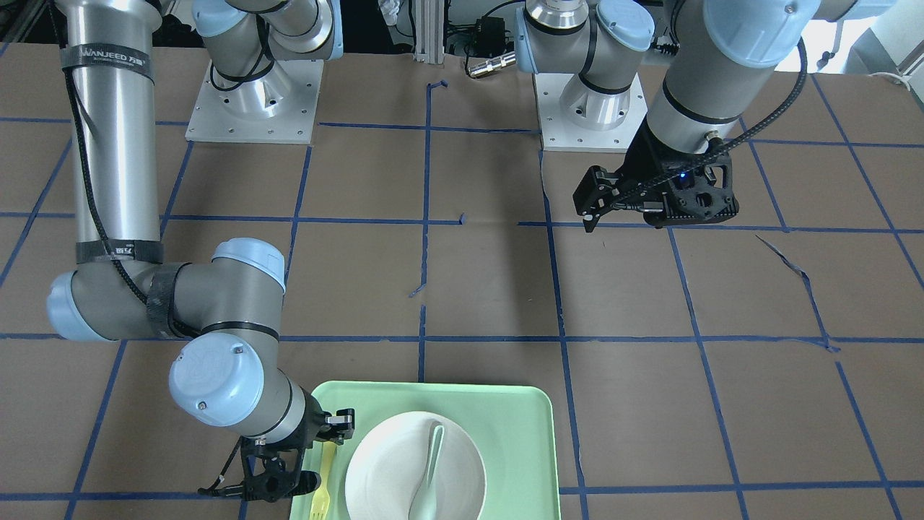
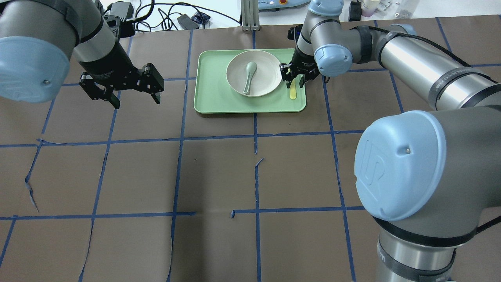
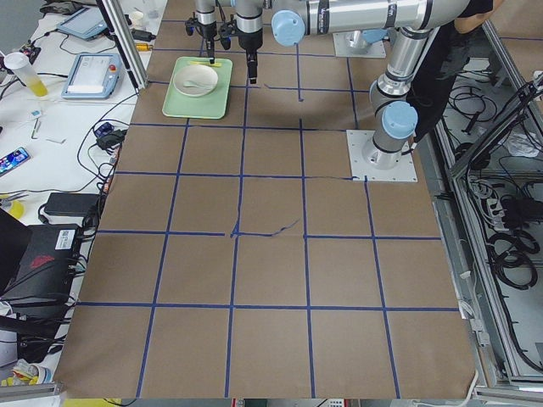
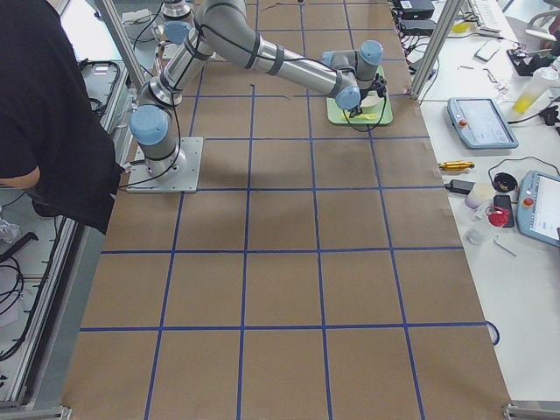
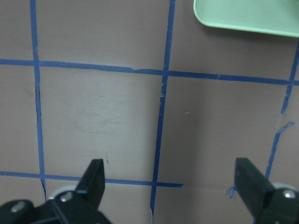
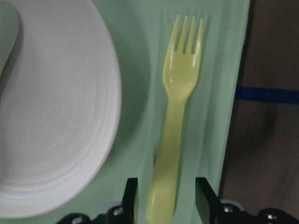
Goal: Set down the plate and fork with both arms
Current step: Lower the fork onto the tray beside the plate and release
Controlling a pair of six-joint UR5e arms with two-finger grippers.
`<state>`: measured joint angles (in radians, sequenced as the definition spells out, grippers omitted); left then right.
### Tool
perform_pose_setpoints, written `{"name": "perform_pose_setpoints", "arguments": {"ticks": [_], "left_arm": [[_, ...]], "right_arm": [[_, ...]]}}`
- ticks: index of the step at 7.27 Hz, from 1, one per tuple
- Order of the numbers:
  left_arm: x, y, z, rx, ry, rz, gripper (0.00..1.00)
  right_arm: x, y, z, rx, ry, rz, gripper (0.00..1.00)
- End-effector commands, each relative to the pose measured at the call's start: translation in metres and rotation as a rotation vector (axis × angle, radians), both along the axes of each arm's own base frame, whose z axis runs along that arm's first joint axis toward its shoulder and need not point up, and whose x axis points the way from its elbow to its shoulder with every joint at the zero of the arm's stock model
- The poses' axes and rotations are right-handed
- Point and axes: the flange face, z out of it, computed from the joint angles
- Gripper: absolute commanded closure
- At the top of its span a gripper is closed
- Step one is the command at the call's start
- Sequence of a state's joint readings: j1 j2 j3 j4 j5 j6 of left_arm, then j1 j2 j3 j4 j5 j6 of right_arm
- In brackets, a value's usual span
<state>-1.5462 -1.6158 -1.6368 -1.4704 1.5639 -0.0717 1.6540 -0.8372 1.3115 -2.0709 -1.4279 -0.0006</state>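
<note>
The off-white plate (image 2: 267,74) sits on the light-green tray (image 2: 213,92) with a grey-green spoon (image 2: 249,74) lying in it. The pale-yellow fork (image 2: 292,92) lies flat on the tray's right strip, beside the plate. My right gripper (image 2: 296,80) is low over the fork's handle. In the right wrist view its fingers (image 6: 131,198) stand on either side of the handle of the fork (image 6: 177,116), with gaps, so it is open. My left gripper (image 2: 121,89) is open and empty above bare table left of the tray; its fingers (image 5: 95,178) are wide apart.
The tray is at the table's far edge from the robot, near the middle (image 1: 505,419). Blue tape lines grid the brown table (image 2: 219,172). Cables and boxes lie beyond the far edge (image 2: 172,15). The right arm's forearm (image 2: 422,66) stretches over the table's right side.
</note>
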Motion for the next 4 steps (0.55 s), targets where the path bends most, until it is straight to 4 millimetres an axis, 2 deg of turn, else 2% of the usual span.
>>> {"name": "perform_pose_setpoints", "arguments": {"ticks": [1,2,3,4], "left_arm": [[0.000,0.000,-0.001,0.002,-0.002,0.000,0.00],[0.000,0.000,0.000,0.000,-0.002,-0.001,0.00],[0.000,0.000,0.002,-0.003,-0.001,-0.001,0.00],[0.000,0.001,0.003,-0.006,0.001,0.000,0.00]], "right_arm": [[-0.002,0.000,0.009,-0.014,0.019,0.001,0.00],[-0.002,0.003,0.031,-0.036,0.018,0.006,0.00],[-0.006,0.020,0.083,-0.030,0.021,0.006,0.00],[-0.026,0.050,0.152,0.000,0.078,-0.007,0.00]]}}
